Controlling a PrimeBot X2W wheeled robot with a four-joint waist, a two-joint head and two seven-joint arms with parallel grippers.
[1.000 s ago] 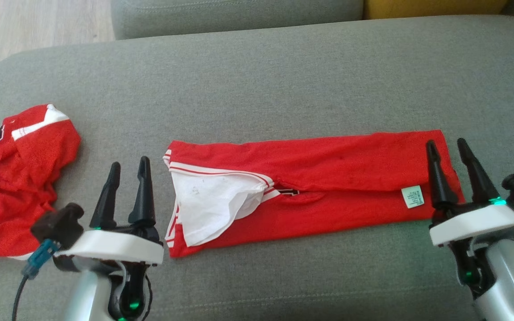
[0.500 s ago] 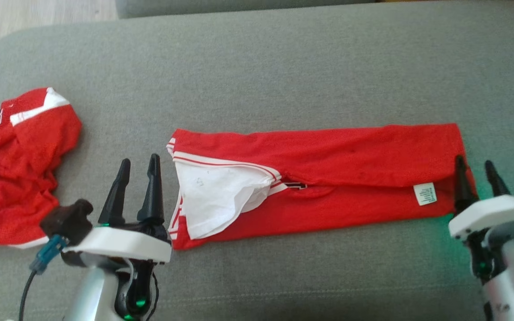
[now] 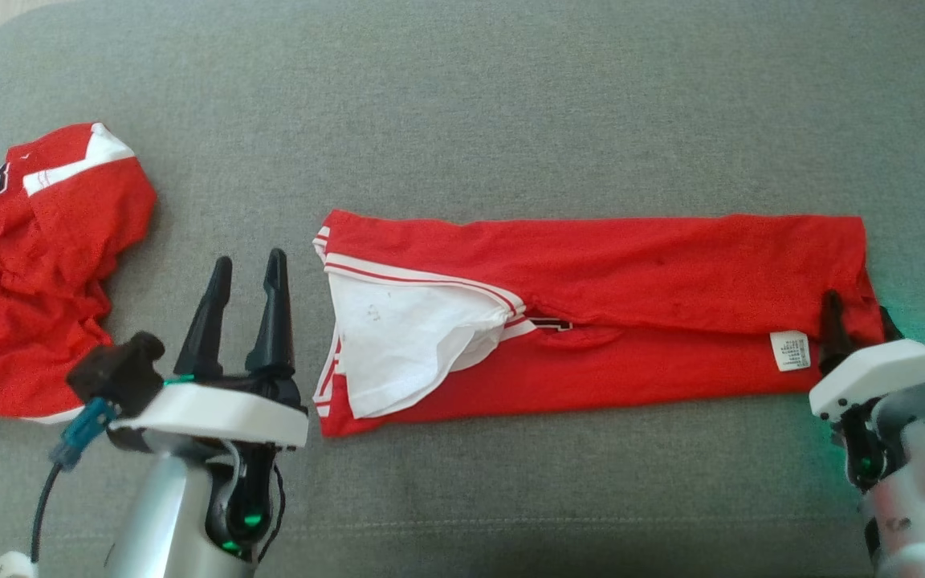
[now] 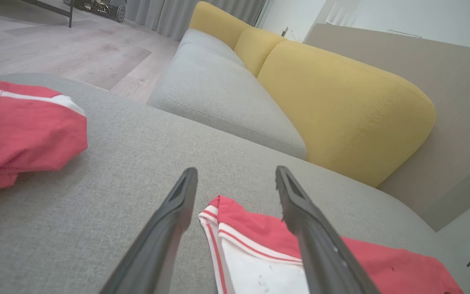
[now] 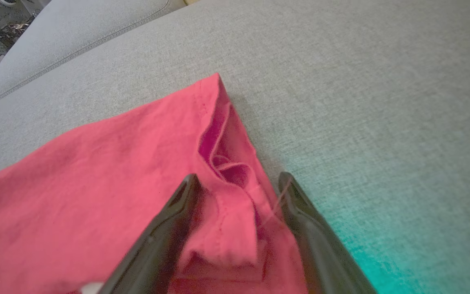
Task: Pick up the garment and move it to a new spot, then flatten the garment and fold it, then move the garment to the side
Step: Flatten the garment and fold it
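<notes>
The red garment (image 3: 639,273) lies on the grey sofa seat (image 3: 462,104) as a long strip folded lengthwise. Its white inner part (image 3: 398,345) shows at the left end and a small white label (image 3: 789,351) near the right end. My left gripper (image 3: 248,258) stands open just left of the garment's striped left end (image 4: 251,224), apart from it, and in the left wrist view the gripper (image 4: 235,171) holds nothing. My right gripper (image 3: 858,309) is open and low at the right end. Its fingers (image 5: 178,212) straddle the bunched hem (image 5: 235,196).
A second red garment (image 3: 37,265) lies crumpled at the seat's left edge, close to my left arm. Beyond the seat are another grey cushion (image 4: 218,94), yellow back cushions (image 4: 341,102) and wooden floor (image 4: 55,53). Bare seat stretches behind and in front of the strip.
The head camera has tilted down, so the whole picture shifted. My right gripper has dropped onto the garment's right end, its fingers now showing much shorter. The left gripper has kept its place beside the garment.
</notes>
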